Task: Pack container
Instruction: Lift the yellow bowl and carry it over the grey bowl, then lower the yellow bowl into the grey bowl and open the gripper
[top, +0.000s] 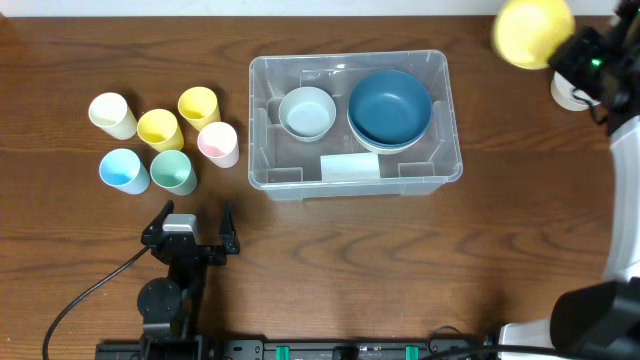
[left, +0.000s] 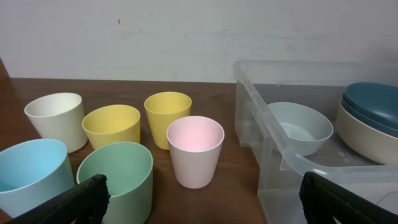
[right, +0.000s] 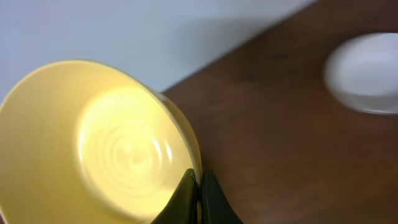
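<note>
1. Right gripper (right: 200, 186) pinched narrow on the rim of the yellow bowl (right: 99, 143). Bowl tilted, off the table, out past the container's (top: 350, 57) far right corner.
2. Left gripper (top: 194, 218) spread wide, empty, low near the front edge, facing the cluster of cups (top: 160, 130) left of the container.
3. Container mid-table, upright, open-topped. Inside: pale blue bowl (top: 307, 110) at left, dark blue bowl (top: 390, 103) at right, nested in a cream bowl (left: 367, 134). Pale label (top: 350, 167) by the front wall.
4. White bowl (top: 568, 95) on the table at far right, partly hidden by the arm.
5. Handling, as judged: container probably thin, light, slick plastic, with some flex in the walls. Best gripped at the rolled rim, or left standing and filled in place.
6. Yellow bowl likely light and rigid. Risk of swing or slip from a one-edge pinch.
</note>
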